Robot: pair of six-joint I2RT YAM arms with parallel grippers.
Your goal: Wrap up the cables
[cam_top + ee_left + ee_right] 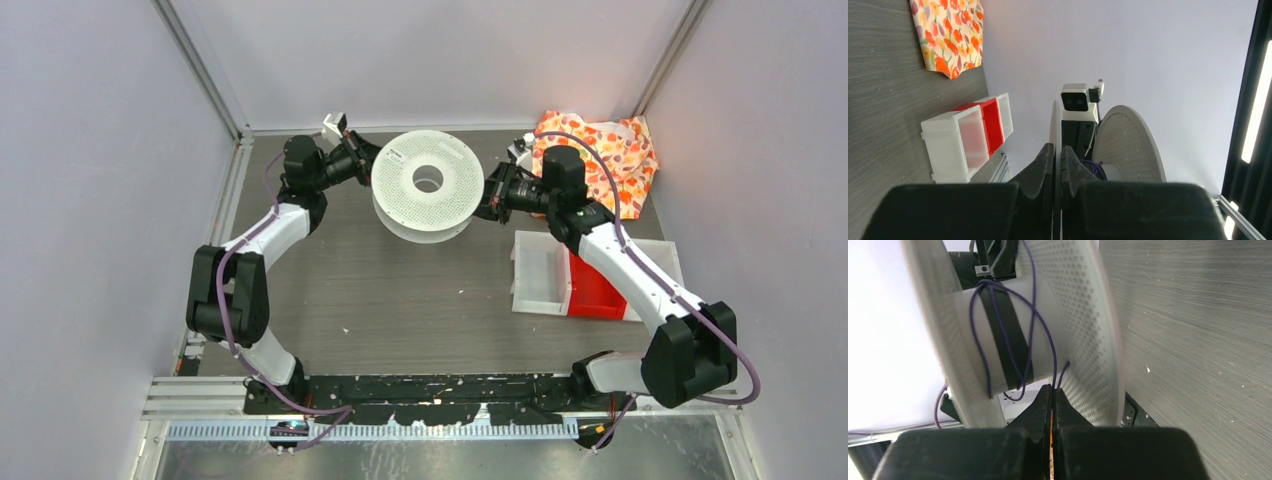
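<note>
At the upper centre of the overhead view, the left gripper [370, 160] clamps the white spool [427, 190] by its rim. The right gripper [1053, 390], shut tight, pinches the purple cable [1040, 330], which loops slackly round the hub. If tension drops, those loops could slip.

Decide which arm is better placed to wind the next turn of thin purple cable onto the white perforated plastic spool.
Right, likely: the right gripper is shut on the thin purple cable beside the hub of the white perforated plastic spool; the left gripper clamps its flange.
</note>
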